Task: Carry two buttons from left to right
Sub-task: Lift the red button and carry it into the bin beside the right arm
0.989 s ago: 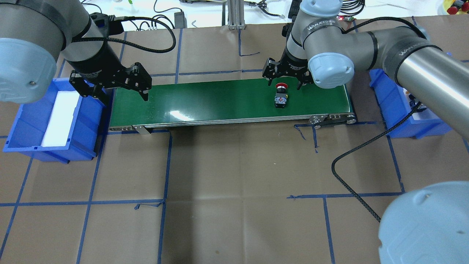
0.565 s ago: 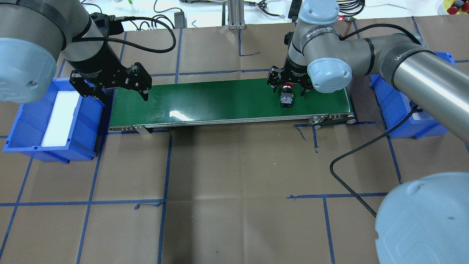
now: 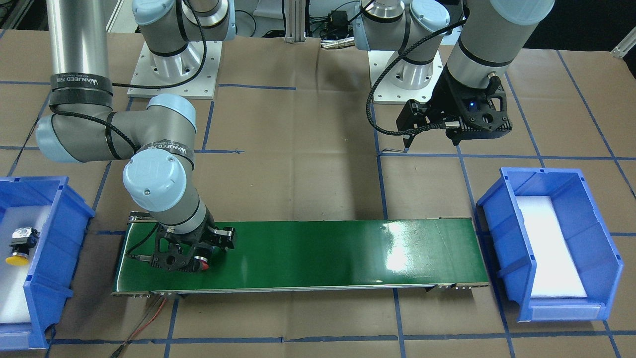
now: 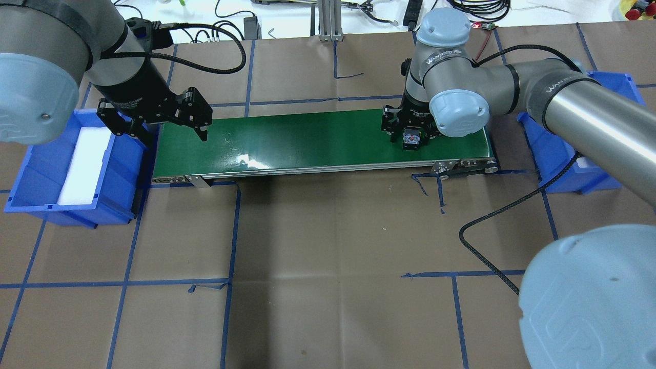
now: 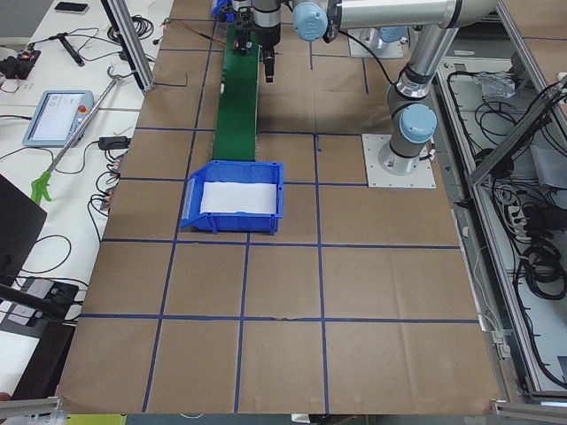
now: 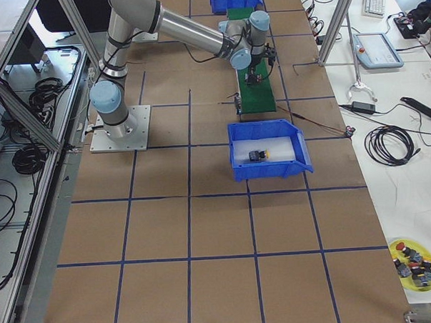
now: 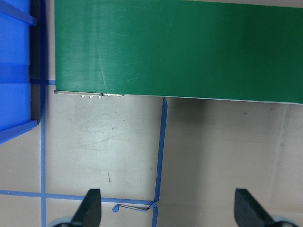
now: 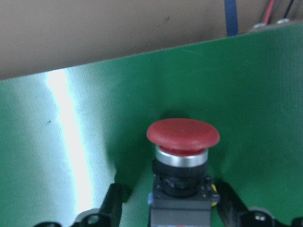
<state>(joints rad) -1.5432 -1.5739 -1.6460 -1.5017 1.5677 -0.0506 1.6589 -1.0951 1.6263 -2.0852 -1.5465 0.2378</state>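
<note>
The red-capped button lies on the green conveyor belt near its right end. It also shows in the overhead view and the front view. My right gripper is low over it and open, with one finger on each side of the black-and-grey body and a small gap to each. The yellow-capped button lies on white foam in the right blue bin. My left gripper is open and empty high above the brown paper in front of the belt's left part.
The left blue bin holds only a white foam pad. The right bin stands just past the belt's right end. A black cable loops over the brown paper in front of the belt.
The red button has travelled right along the belt. My right gripper has followed it to the right and come down around it. The left arm has not moved.
</note>
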